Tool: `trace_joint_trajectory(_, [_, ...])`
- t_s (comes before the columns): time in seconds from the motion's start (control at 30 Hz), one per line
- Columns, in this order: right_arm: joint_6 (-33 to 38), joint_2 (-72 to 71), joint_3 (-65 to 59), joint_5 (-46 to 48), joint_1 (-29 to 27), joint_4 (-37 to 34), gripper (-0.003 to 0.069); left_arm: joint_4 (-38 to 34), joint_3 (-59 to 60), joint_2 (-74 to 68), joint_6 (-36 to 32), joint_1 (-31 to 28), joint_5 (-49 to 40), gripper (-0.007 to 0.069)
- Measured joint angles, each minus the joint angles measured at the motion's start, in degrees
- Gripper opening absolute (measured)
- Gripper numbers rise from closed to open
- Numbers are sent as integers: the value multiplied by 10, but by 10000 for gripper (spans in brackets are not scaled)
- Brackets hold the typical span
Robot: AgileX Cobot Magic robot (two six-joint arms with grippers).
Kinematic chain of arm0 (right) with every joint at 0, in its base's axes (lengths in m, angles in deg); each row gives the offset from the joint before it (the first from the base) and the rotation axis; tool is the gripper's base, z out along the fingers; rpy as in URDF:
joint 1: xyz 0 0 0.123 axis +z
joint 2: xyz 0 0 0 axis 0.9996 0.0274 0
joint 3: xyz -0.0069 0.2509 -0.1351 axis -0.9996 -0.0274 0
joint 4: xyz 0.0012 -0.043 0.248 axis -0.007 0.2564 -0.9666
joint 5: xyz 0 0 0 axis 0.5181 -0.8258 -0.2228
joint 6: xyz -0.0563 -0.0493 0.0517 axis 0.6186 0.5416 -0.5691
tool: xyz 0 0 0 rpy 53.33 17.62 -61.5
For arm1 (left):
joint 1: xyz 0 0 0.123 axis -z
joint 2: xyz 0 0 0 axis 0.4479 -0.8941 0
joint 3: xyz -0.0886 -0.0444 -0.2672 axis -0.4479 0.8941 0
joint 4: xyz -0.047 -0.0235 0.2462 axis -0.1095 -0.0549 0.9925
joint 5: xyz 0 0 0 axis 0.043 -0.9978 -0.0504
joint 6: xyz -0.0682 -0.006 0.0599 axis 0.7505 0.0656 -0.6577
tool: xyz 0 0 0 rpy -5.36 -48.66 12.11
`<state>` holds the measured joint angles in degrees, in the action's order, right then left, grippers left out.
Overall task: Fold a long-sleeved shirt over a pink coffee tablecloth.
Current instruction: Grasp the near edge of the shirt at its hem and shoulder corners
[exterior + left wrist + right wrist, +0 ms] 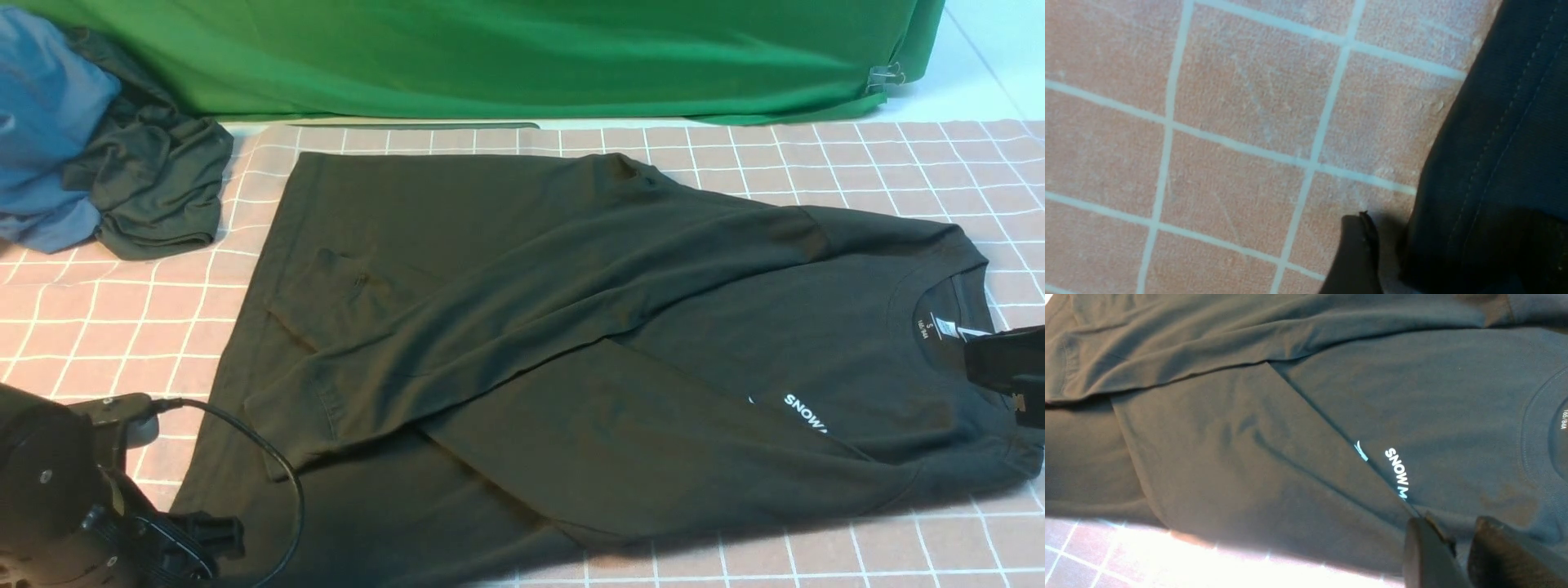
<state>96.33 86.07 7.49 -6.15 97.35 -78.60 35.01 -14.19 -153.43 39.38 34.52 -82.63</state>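
Low over shirt (571, 327) hem, left gripper (1437, 245) gapes wide; right gripper (1453, 533) narrow, hold unclear.

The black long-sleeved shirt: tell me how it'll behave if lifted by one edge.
Likely floppy: the long-sleeved shirt lies flat with soft wrinkles, so it should sag. The folded sleeves lie crossed on top and would probably slip open. Thin-looking, probably light.
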Motion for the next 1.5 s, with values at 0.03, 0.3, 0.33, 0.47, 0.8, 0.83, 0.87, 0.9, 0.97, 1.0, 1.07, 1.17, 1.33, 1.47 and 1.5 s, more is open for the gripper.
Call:
trace_joint_trajectory(0.03, [0, 0, 0, 0, 0, 0, 197, -4, 0, 0, 0, 0, 1, 457])
trace_joint_trajectory(0.3, [0, 0, 0, 1, 0, 0, 197, -28, 1, 0, -29, 0, -9, 72])
trace_joint_trajectory(0.33, [0, 0, 0, 5, 0, 0, 197, -28, -1, 0, -29, 0, -18, 42])
trace_joint_trajectory(0.47, [-7, 6, 18, 77, 0, 3, 197, -28, -27, 9, -30, 0, -71, 31])
trace_joint_trajectory(0.8, [-67, 116, 57, 202, 0, 63, 200, -30, -56, 107, -29, 0, -115, 31])
trace_joint_trajectory(0.83, [-73, 128, 57, 202, 0, 67, 204, -30, -56, 116, -29, 0, -118, 31])
trace_joint_trajectory(0.87, [-85, 153, 57, 201, 0, 69, 225, -31, -56, 131, -29, 0, -123, 31])
trace_joint_trajectory(0.9, [-90, 170, 57, 199, 0, 69, 246, -31, -56, 139, -29, 0, -123, 31])
trace_joint_trajectory(0.97, [-93, 205, 57, 188, 4, 68, 307, -32, -56, 160, -29, 0, -123, 31])
trace_joint_trajectory(1.0, [-94, 211, 56, 187, 6, 67, 321, -32, -56, 161, -29, 0, -123, 31])
trace_joint_trajectory(1.07, [-95, 257, 52, 170, 15, 66, 421, -34, -56, 179, -29, 0, -122, 31])
trace_joint_trajectory(1.17, [-111, 297, 42, 141, 17, 65, 519, -35, -56, 185, -29, 0, -119, 31])
trace_joint_trajectory(1.33, [-127, 353, 33, 81, 17, 64, 603, -35, -56, 186, -29, 0, -117, 31])
trace_joint_trajectory(1.47, [-134, 397, 32, 32, 17, 59, 591, -35, -56, 186, -29, 0, -103, 31])
trace_joint_trajectory(1.5, [-134, 404, 32, 22, 17, 57, 589, -35, -56, 186, -29, 0, -100, 31])
